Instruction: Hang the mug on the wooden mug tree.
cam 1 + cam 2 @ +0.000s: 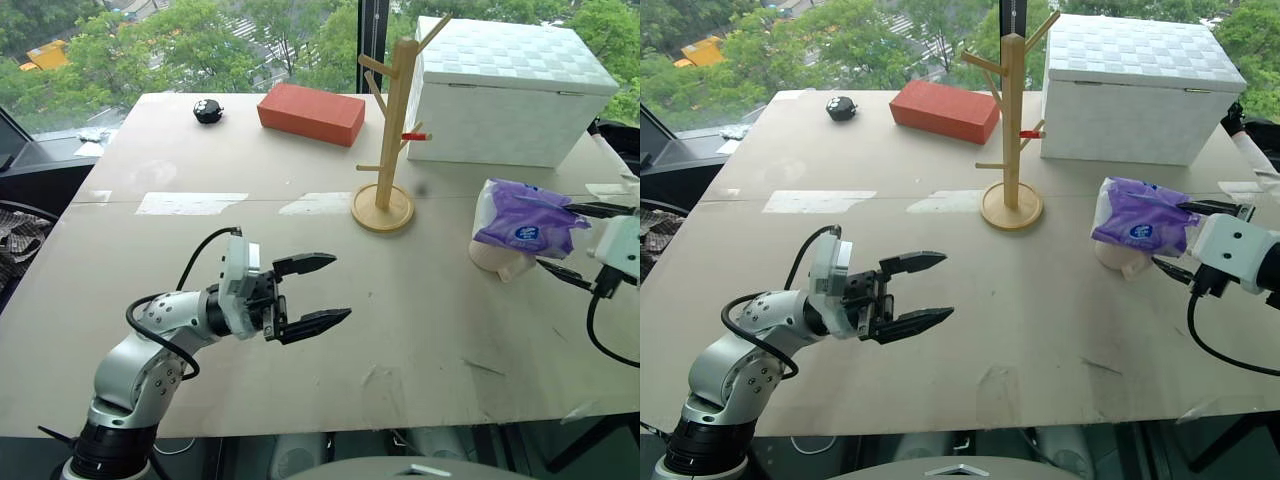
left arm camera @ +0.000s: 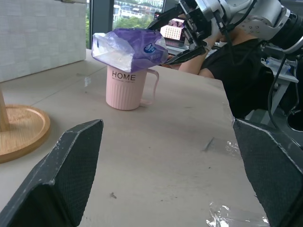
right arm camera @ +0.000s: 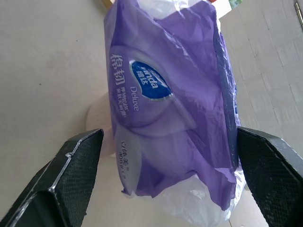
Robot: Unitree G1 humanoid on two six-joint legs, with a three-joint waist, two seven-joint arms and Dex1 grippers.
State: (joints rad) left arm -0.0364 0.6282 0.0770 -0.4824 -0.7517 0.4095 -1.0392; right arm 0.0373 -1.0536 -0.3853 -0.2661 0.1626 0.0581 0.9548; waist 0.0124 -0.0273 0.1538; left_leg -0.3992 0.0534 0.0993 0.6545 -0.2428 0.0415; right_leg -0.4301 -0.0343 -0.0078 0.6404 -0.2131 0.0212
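Note:
The mug [image 1: 497,262] stands upright at the table's right side, pale with dark "HOME" lettering [image 2: 123,76] and its loop handle facing me. A purple-and-white tissue packet [image 1: 525,218] lies across its rim and hides the inside. My right gripper [image 1: 560,240] is open, one finger on each side of the packet's near end [image 3: 161,94]; I cannot tell whether they touch it. The wooden mug tree [image 1: 390,120] stands behind, centre-right, on its round base [image 1: 382,210], with one red-tipped peg [image 1: 415,135]. My left gripper [image 1: 312,293] is open and empty over the near table, pointing right toward the mug.
A red brick block [image 1: 311,112] and a small black object [image 1: 208,111] lie at the back. A large white box [image 1: 505,90] stands behind the tree. A person in dark clothing [image 2: 232,66] sits beyond the table's right edge.

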